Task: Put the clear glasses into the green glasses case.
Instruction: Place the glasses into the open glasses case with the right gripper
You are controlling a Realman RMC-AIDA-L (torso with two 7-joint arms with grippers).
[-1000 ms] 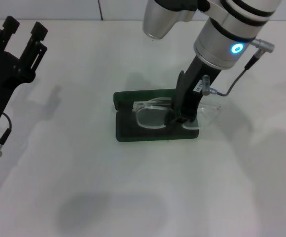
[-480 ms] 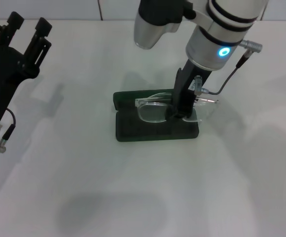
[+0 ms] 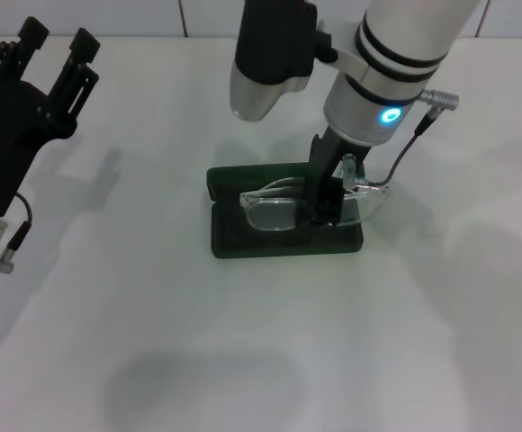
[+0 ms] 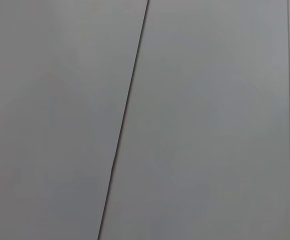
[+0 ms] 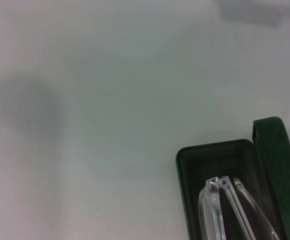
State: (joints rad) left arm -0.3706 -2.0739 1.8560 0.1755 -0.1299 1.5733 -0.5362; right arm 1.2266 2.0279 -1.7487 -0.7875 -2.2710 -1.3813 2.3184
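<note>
Centrally on white tabletop [image 3: 243, 342]: green glasses case [image 3: 243, 238] lying open, lid [image 3: 243, 175] raised along far edge. Right pincer [image 3: 326, 205] lowered over case, clamped on bridge area of clear glasses [image 3: 274, 209]. Glasses held over open tray, one end projecting past right end of case; contact with lining not resolvable. Left pincer [image 3: 49, 54] parked well off at left, raised, fingers spread, gripping nothing. Left wrist camera: plain grey panels only
</note>
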